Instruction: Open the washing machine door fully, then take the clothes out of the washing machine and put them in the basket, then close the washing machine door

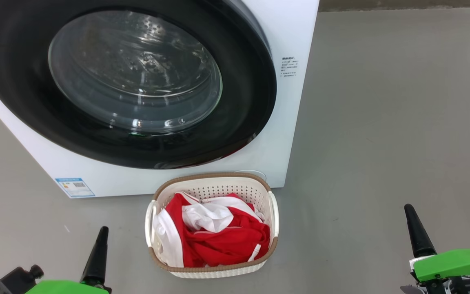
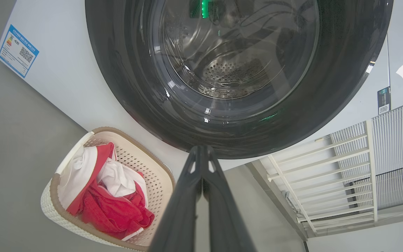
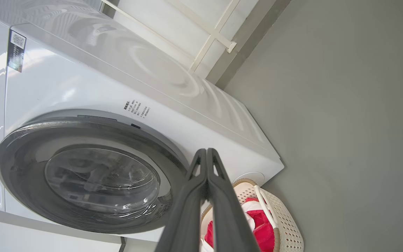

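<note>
Grey floor (image 1: 382,122) spread flat under everything. Closest of all, at the bottom of the head view, the left gripper (image 1: 103,232) pointed up from the lower left. Its two dark fingers were pressed tight together with nothing between them. The right gripper (image 1: 409,209) pointed up from the lower right, and its fingers were pressed together too, holding nothing. The two grippers were well apart from each other. Between them and a bit further away, the basket (image 1: 214,176) stood on the floor. The clothes (image 1: 222,241) lay inside it in a crumpled heap of red and white and filled most of it. White handles (image 1: 274,212) stuck out at the basket's two sides. Just behind the basket stood the washing machine (image 1: 292,102), big and white, with the basket near its bottom front edge. The washing machine door (image 1: 137,73) was shut flat against the front. It had a wide shiny black rim around a see-through glass bowl. In the left wrist view, the steel drum (image 2: 229,73) with its little holes showed through the glass. A small blue label (image 1: 74,187) sat at one lower corner of the front. Furthest back, in the left wrist view, a white rack (image 2: 370,168) stood beside the machine.
</note>
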You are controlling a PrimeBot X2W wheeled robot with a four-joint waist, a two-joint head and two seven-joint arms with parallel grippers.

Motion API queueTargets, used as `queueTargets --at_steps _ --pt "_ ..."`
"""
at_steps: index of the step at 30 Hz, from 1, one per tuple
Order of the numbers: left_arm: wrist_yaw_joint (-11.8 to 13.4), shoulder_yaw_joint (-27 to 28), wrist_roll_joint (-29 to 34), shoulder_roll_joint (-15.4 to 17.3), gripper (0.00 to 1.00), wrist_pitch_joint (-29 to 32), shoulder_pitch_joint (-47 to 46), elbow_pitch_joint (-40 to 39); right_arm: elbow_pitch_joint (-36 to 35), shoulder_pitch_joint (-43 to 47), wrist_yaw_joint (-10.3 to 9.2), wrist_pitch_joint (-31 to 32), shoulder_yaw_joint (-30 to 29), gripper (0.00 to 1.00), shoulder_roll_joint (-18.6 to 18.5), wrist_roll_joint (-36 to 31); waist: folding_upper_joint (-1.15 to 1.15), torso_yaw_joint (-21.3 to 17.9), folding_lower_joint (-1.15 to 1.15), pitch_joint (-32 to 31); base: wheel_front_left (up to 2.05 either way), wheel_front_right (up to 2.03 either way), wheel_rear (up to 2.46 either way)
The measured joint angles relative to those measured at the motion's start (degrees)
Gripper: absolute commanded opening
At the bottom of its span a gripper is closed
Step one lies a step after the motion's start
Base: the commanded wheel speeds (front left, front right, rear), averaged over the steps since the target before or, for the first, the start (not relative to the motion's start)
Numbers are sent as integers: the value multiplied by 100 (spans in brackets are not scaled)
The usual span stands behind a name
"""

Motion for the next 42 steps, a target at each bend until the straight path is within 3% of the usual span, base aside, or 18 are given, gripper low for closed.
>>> queueTargets --at_steps 42 --pt "0 313 -2293 -226 0 701 -1 -118 -85 -175 -2 715 -57 0 -45 2395 0 -144 0 -279 0 0 0"
